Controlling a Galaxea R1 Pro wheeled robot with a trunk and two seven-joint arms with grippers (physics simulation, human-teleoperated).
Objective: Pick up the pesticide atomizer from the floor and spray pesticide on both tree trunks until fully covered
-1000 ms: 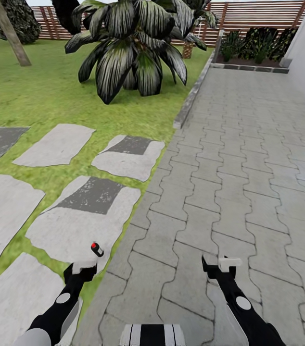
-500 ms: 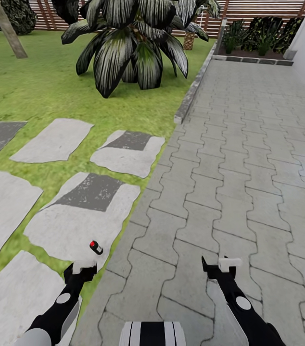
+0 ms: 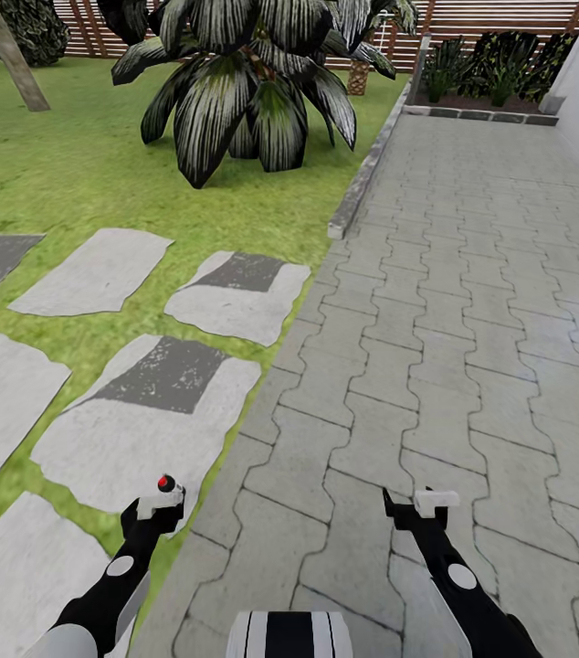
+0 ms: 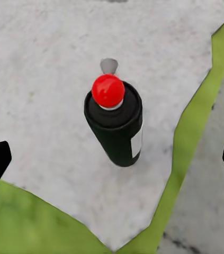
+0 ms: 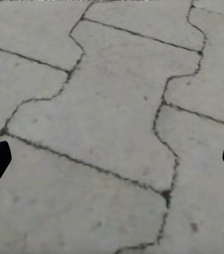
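Hovering left claw [image 4: 112, 159] spread wide above upright pesticide atomizer [image 4: 115, 124]; right claw [image 5: 112, 159] wide too.

The pesticide atomizer [image 4: 114, 124] stands upright on a stepping stone [image 3: 134, 429], left of the paved path [image 3: 436, 302]; the palm [image 3: 244, 82] stands beyond that stone.

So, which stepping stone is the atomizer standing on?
The atomizer stands on the stone just ahead of the left pincer, the nearer one with a dark patch.
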